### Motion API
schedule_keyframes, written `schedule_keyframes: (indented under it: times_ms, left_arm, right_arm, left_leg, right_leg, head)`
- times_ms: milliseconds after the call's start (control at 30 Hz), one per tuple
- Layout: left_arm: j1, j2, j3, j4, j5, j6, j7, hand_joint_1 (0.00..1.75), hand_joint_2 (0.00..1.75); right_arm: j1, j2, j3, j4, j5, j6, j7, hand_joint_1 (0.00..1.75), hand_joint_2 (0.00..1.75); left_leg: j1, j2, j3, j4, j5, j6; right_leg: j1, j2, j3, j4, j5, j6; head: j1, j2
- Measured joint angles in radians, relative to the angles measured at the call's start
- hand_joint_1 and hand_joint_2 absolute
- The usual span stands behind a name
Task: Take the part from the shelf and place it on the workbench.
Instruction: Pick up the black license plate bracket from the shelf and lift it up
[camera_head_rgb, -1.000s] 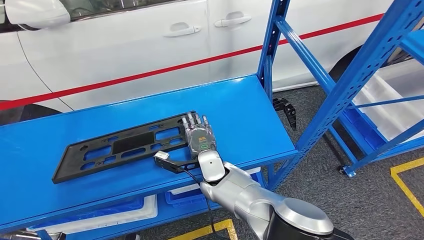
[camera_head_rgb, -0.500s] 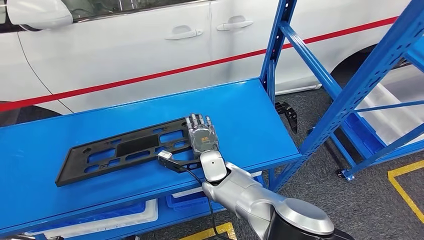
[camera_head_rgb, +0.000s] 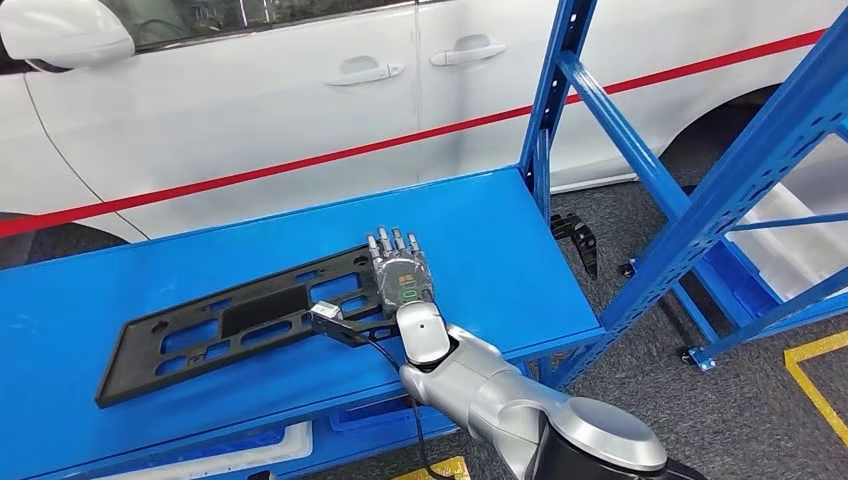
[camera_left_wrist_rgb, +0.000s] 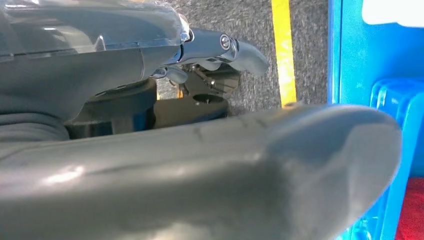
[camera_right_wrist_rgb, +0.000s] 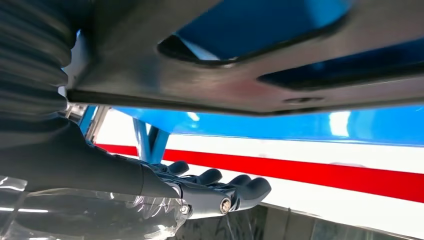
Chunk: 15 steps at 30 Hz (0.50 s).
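Rt hand (camera_head_rgb: 402, 276) lies palm-down over the rt end of the black plastic part (camera_head_rgb: 230, 318), fingers (camera_head_rgb: 392, 241) straight and side by side, tips pointing away from the robot toward the white car (camera_head_rgb: 250, 90). In the rt wrist view the part (camera_right_wrist_rgb: 240, 75) sits above the hand (camera_right_wrist_rgb: 165, 195) w/ its fingers (camera_right_wrist_rgb: 235, 190) stretched out, a visible gap btwn fingers and part; whether the hand actually grips or just rests on the part, cannot tell. Part is a long flat frame w/ several cut-outs, lying on the blue workbench (camera_head_rgb: 480, 230), running leftward from the fingers, slightly skewed to the bench edge. Beyond the fingertips: bare bench top, then the car's side w/ a red stripe (camera_head_rgb: 300, 165). To the rt of the fingers, past the bench end, the blue shelf (camera_head_rgb: 700, 170) uprights stand on grey floor w/ yellow floor tape (camera_head_rgb: 815, 375). Lt hand (camera_left_wrist_rgb: 215, 50): wrist view shows the thick grey thumb close up and curled fingers (camera_left_wrist_rgb: 245, 52) above it over grey carpet and a yellow line (camera_left_wrist_rgb: 284, 50); nothing seen in it, fingers look drawn in.
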Motion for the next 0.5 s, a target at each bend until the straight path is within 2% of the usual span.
schedule_keyframes:
  times_ms: [33,67,100,133,167,200,233,267,300,333,367,433,500]
  left_arm:
    - [-0.001,0.0,0.0,0.0,0.0,0.0,-0.001,0.0,0.0]
    - [-0.001,0.0,0.0,-0.001,0.0,-0.001,-0.002,0.0,0.0]
    - [0.0,0.0,0.0,-0.001,0.001,-0.001,-0.002,0.0,0.0]
    - [0.001,0.0,0.0,-0.001,0.001,-0.001,-0.002,0.0,0.0]
    - [0.004,0.0,0.0,-0.001,0.002,-0.001,-0.002,0.0,0.0]
    - [0.006,0.001,0.0,-0.001,0.002,-0.001,-0.002,0.0,0.0]
    - [0.008,0.001,0.0,-0.001,0.003,-0.001,-0.001,0.0,0.0]
    - [0.008,0.002,0.0,-0.001,0.003,-0.001,0.0,0.0,0.0]
    - [0.01,0.002,0.0,-0.001,0.003,-0.001,0.001,0.0,0.0]
    - [0.011,0.002,0.0,0.0,0.003,-0.001,0.002,0.0,0.0]
    - [0.012,0.002,0.0,0.0,0.003,-0.001,0.003,0.0,0.0]
    - [0.01,0.003,0.0,0.001,0.003,0.0,0.004,0.0,0.0]
    - [0.005,0.005,0.001,0.0,0.004,0.001,0.002,0.0,0.0]
  right_arm:
    - [-0.001,0.002,-0.002,0.0,0.0,0.001,0.001,0.0,1.75]
    - [-0.002,0.003,-0.004,0.0,0.0,0.001,0.001,0.0,1.75]
    - [-0.001,0.004,-0.006,0.001,0.0,0.002,0.001,0.0,1.75]
    - [0.001,0.004,-0.007,0.001,0.0,0.002,0.001,0.0,1.75]
    - [0.003,0.003,-0.008,0.001,0.0,0.002,0.001,0.0,1.75]
    - [0.005,0.004,-0.008,0.001,0.0,0.002,0.001,0.0,1.75]
    - [0.006,0.004,-0.009,0.001,0.0,0.002,0.001,0.0,1.75]
    - [0.007,0.004,-0.009,0.001,0.0,0.002,0.001,0.0,1.75]
    - [0.008,0.004,-0.009,0.001,0.0,0.002,0.0,0.0,1.75]
    - [0.008,0.004,-0.01,0.0,0.001,0.002,0.0,0.0,1.75]
    - [0.008,0.005,-0.01,-0.002,0.002,0.002,-0.001,0.0,1.75]
    - [0.006,0.006,-0.01,-0.012,0.004,0.002,-0.001,0.0,1.75]
    - [0.002,0.008,-0.011,-0.027,0.005,0.003,0.002,0.0,1.75]
  left_leg:
    - [0.001,0.001,-0.003,0.022,-0.006,-0.004]
    - [0.002,0.001,-0.024,0.068,-0.016,-0.008]
    - [0.003,0.001,-0.064,0.134,-0.03,-0.01]
    - [0.004,0.001,-0.118,0.208,-0.044,-0.012]
    - [0.004,0.001,-0.173,0.269,-0.049,-0.014]
    - [0.004,0.001,-0.215,0.3,-0.036,-0.013]
    - [0.004,0.001,-0.242,0.294,-0.001,-0.012]
    - [0.004,0.0,-0.249,0.249,0.058,-0.008]
    - [0.004,0.0,-0.245,0.189,0.116,-0.003]
    - [0.001,-0.002,-0.236,0.141,0.162,0.001]
    - [-0.003,-0.003,-0.226,0.104,0.186,0.006]
    - [-0.015,-0.003,-0.214,0.085,0.174,0.016]
    - [-0.016,-0.002,-0.191,0.057,0.149,0.027]
  right_leg:
    - [-0.001,-0.001,0.018,-0.008,-0.008,-0.006]
    - [-0.002,-0.002,0.038,-0.015,-0.017,-0.011]
    - [-0.001,-0.004,0.055,-0.019,-0.026,-0.015]
    - [0.0,-0.006,0.07,-0.02,-0.037,-0.018]
    - [0.001,-0.005,0.085,-0.021,-0.047,-0.02]
    - [0.002,-0.002,0.1,-0.021,-0.059,-0.02]
    - [0.002,0.002,0.118,-0.021,-0.073,-0.019]
    - [0.003,0.005,0.138,-0.021,-0.088,-0.017]
    - [0.003,0.008,0.157,-0.022,-0.105,-0.016]
    - [0.005,0.01,0.171,-0.022,-0.12,-0.012]
    - [0.005,0.012,0.18,-0.024,-0.131,-0.008]
    - [-0.001,0.016,0.186,-0.032,-0.142,0.005]
    - [-0.006,0.014,0.2,-0.043,-0.152,0.016]
  head:
    - [-0.002,0.0]
    - [-0.004,0.0]
    - [-0.006,0.0]
    - [-0.006,0.0]
    - [-0.006,0.0]
    - [-0.006,0.0]
    - [-0.006,0.0]
    - [-0.006,0.0]
    - [-0.006,0.0]
    - [-0.004,0.0]
    - [-0.003,0.0]
    - [-0.002,0.0]
    - [-0.003,0.0]
